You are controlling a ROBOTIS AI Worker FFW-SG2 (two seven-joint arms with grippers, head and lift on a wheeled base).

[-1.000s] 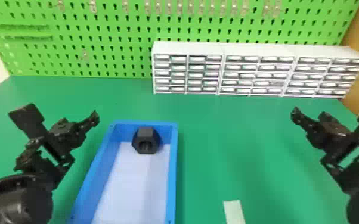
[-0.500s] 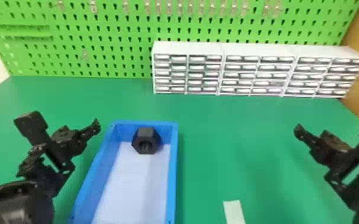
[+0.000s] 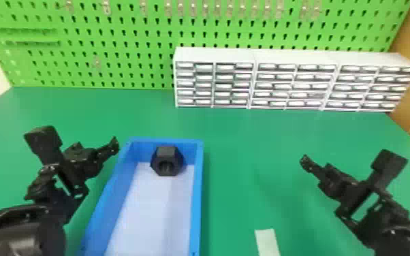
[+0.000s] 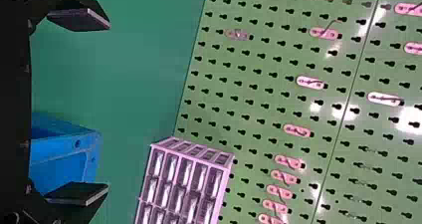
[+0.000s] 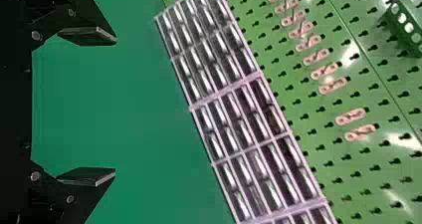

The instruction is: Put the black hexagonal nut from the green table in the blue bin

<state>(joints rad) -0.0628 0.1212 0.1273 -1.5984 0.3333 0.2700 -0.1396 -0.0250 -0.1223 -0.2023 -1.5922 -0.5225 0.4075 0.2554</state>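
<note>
The black hexagonal nut (image 3: 167, 161) lies inside the blue bin (image 3: 198, 197), against its far wall, in the head view. My left gripper (image 3: 114, 145) is just left of the bin's far left corner, apart from the nut. In the left wrist view that gripper (image 4: 78, 106) stands open with nothing between its fingers, and part of the blue bin (image 4: 64, 157) shows near one finger. My right gripper (image 3: 304, 161) is over the table well right of the bin. The right wrist view has this gripper (image 5: 87, 105) open, with bare green table behind the gap.
The green table (image 3: 241, 143) spreads around the bin. White drawer cabinets (image 3: 296, 85) stand along its back right, before a green pegboard (image 3: 129, 44). A pale strip (image 3: 266, 240) lies on the table near the front edge, right of the bin.
Both arms have shifted: the left gripper a little lower in the head view, the right one lower too and leftward. The nut and the bin have stayed put.
</note>
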